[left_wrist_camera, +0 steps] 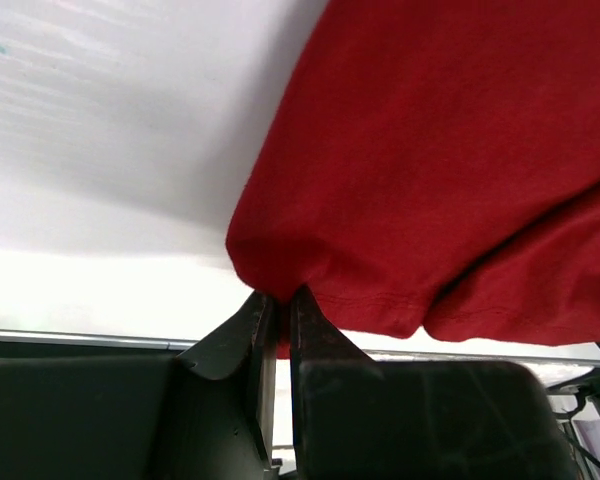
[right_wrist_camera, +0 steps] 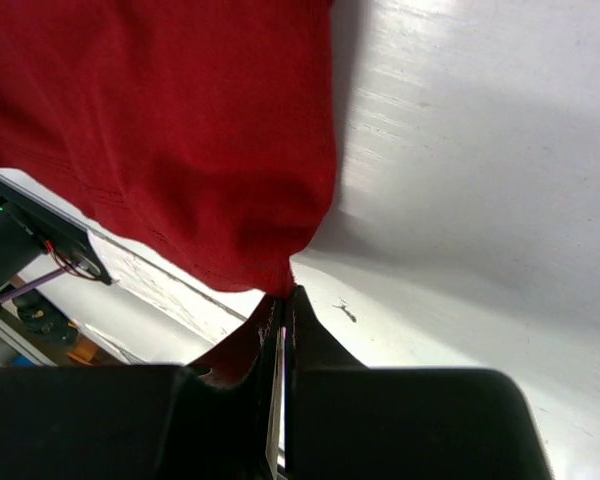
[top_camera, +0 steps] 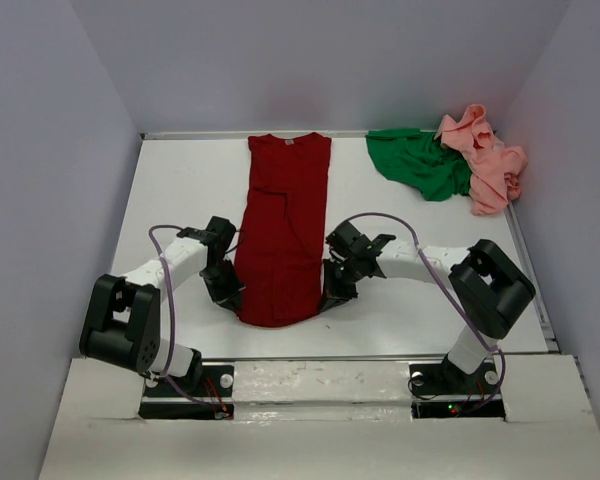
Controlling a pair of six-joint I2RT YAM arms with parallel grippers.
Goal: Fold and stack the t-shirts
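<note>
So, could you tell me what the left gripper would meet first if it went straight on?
The dark red cloth t-shirt: the left gripper pinches its hem corner, and more of that cloth seems to lie straight ahead.

White tabletop boxed in by plain pale lilac-grey walls at its far, left and right edges, soft even light.

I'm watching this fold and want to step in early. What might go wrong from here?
The left gripper and right gripper each pinch only a thin hem corner of the dark red t-shirt, so it may slip out when lifted. A second hem layer beside the left pinch looks ungripped and may sag open.
</note>
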